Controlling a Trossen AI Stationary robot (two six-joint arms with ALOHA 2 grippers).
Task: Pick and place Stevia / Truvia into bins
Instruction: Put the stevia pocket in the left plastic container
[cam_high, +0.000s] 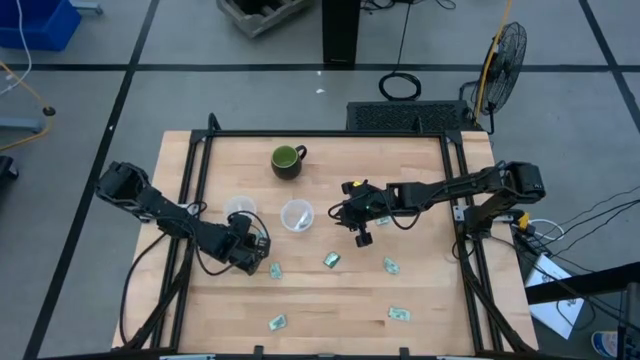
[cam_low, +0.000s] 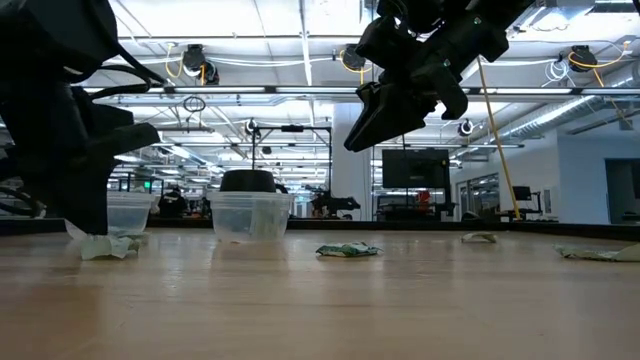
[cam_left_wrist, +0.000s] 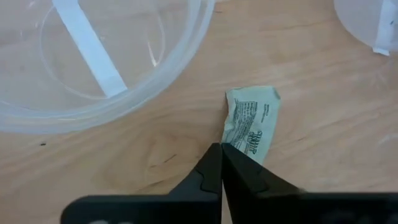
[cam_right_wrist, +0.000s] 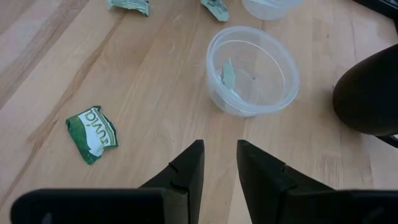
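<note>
The left gripper (cam_left_wrist: 221, 152) is pinching a sachet (cam_left_wrist: 252, 121) against the table beside the left cup (cam_high: 240, 210). The right gripper (cam_right_wrist: 219, 155) is hovering slightly open and empty near the other cup (cam_right_wrist: 252, 70), which holds one sachet.

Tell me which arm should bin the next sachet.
Left. Its tool is shut on a sachet right beside a clear cup. The right tool hangs open and empty above the table, its nearest sachet off to one side.

Two clear cups (cam_high: 240, 209) (cam_high: 296, 215) mid-table, green mug (cam_high: 287, 160) behind, five sachets (cam_high: 331, 260) scattered in front.
</note>
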